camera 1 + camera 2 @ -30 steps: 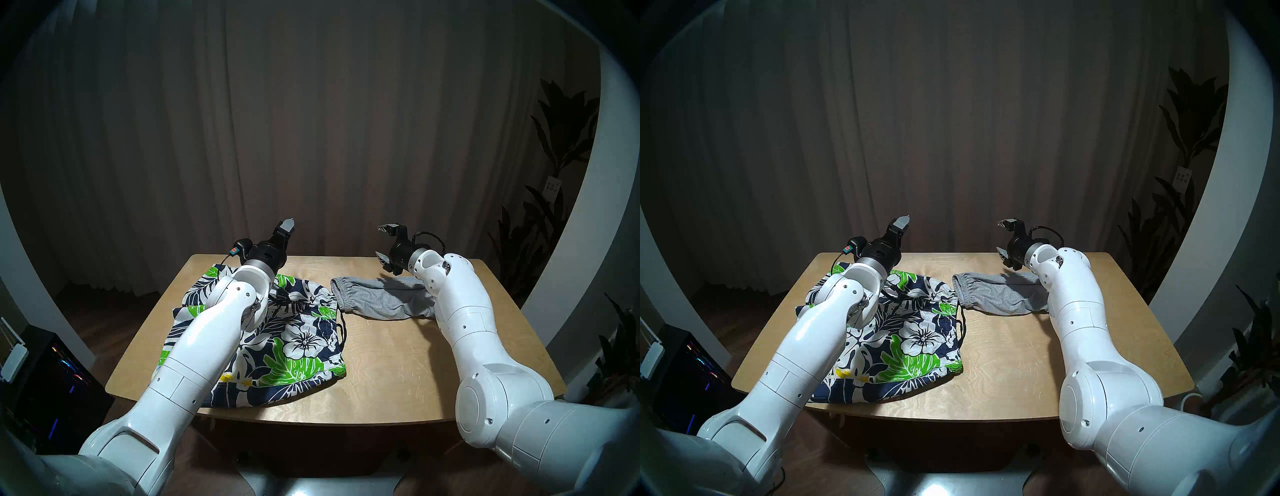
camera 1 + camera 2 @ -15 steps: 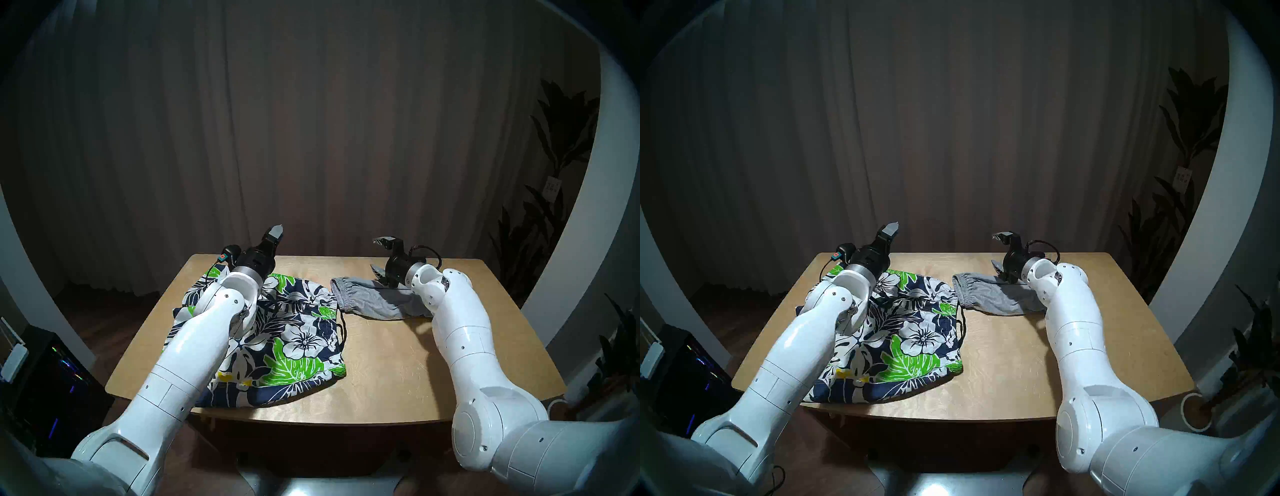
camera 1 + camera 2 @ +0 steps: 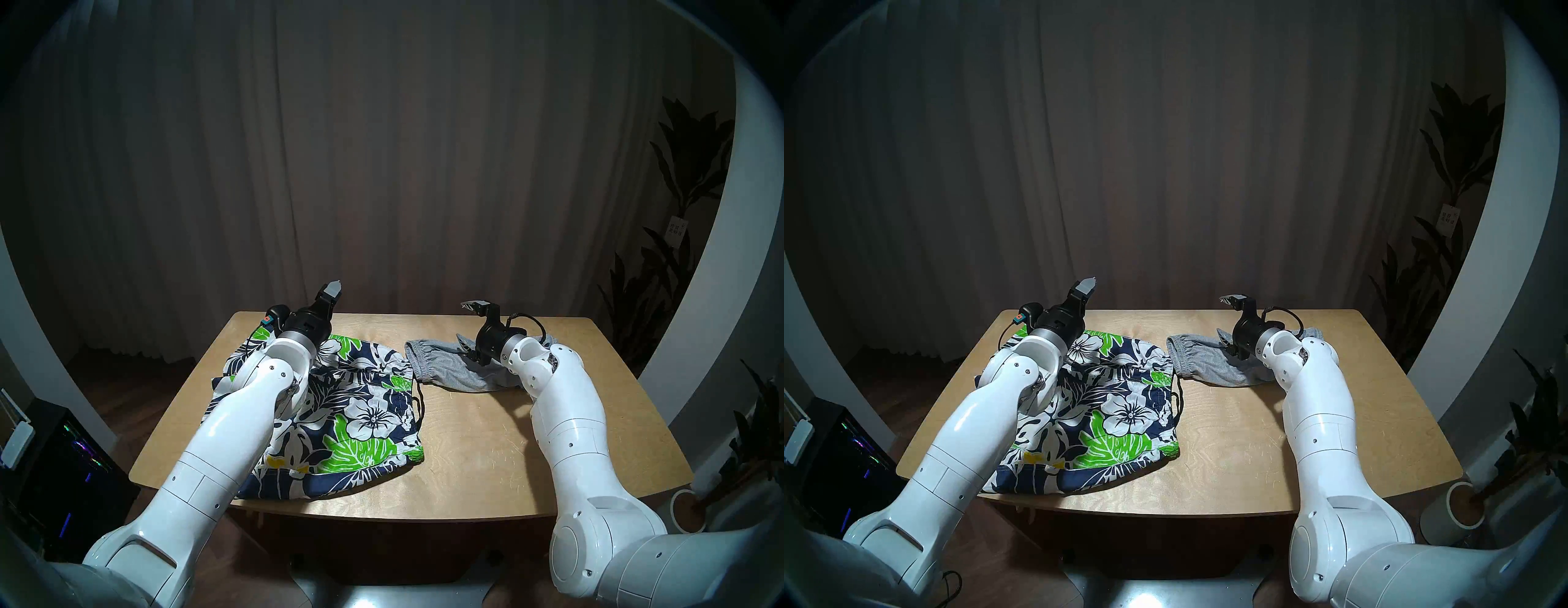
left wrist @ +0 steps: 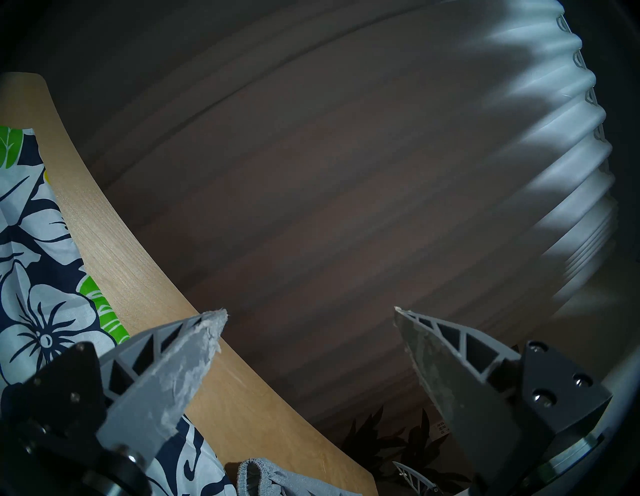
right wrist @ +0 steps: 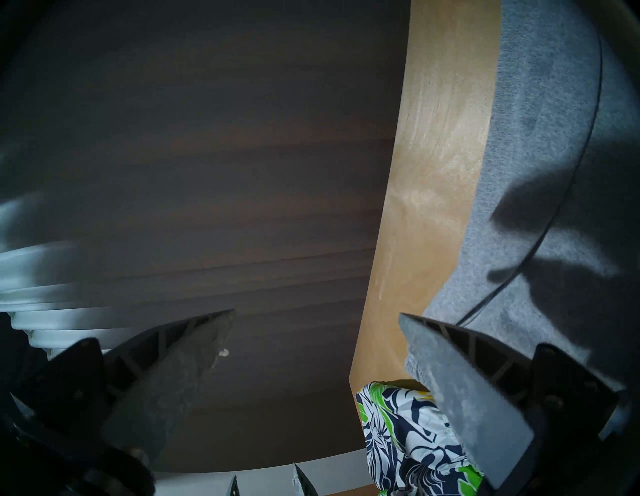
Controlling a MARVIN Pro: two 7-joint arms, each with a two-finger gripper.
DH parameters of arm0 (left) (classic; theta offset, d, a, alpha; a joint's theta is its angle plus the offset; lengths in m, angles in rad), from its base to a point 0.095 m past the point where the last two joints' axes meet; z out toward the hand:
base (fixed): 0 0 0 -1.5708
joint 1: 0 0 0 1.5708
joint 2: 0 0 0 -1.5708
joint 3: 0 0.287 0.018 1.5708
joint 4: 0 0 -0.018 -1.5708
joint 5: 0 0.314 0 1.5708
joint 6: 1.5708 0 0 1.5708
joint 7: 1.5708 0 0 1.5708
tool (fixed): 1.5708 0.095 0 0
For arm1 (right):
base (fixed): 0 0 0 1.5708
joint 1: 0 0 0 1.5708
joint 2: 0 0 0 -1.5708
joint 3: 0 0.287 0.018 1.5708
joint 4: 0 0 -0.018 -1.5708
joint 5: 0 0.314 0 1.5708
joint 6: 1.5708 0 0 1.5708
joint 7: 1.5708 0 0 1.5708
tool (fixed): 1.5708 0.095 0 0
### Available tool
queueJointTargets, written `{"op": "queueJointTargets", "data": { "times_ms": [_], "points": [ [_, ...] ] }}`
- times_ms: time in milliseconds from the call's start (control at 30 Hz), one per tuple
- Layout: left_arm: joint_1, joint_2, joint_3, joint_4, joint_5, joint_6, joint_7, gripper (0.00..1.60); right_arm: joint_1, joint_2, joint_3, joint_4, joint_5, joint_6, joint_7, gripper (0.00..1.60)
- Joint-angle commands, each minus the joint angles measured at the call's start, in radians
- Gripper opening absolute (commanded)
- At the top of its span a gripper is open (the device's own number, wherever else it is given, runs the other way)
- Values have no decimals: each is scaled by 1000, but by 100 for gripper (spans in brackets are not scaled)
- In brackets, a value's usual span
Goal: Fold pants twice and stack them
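The navy floral shorts (image 3: 365, 418) (image 3: 1123, 409) lie spread on the left half of the wooden table (image 3: 471, 446), partly hidden under my left arm. The grey shorts (image 3: 437, 367) (image 3: 1202, 363) lie at the back right, waistband towards the middle. My left gripper (image 3: 333, 293) (image 4: 310, 311) hovers open above the floral shorts' far edge, pointing at the curtain. Over the grey shorts, my right gripper (image 3: 466, 322) (image 3: 1225, 318) (image 5: 317, 314) is open too, its lower finger just above the cloth. Neither holds anything.
A dark drawstring (image 3: 418, 403) trails from the floral shorts onto the bare wood. A curtain hangs behind the table. Beyond the right edge stand tall plants (image 3: 679, 178) and a white pot (image 3: 1463, 505). A black computer case (image 3: 63, 467) sits left.
Both grippers have sunk lower. The left one drifted left over the floral shorts. The right one came down close to the grey shorts, and its elbow dropped. Both pairs of shorts lie unmoved.
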Motion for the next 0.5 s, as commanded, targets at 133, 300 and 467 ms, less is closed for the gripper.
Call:
{"op": "queueJointTargets", "data": {
  "times_ms": [133,300,467],
  "points": [
    [-2,13,-14,-32,-3,-1,-10,160,-40,-25,15,-131,38,24,-12,160],
    [4,22,-20,-34,-3,-1,-9,160,-62,-46,20,-177,57,31,-19,160],
    [11,29,-24,-30,-3,-1,-7,160,-98,-77,21,-204,74,28,-30,160]
  ]
}}
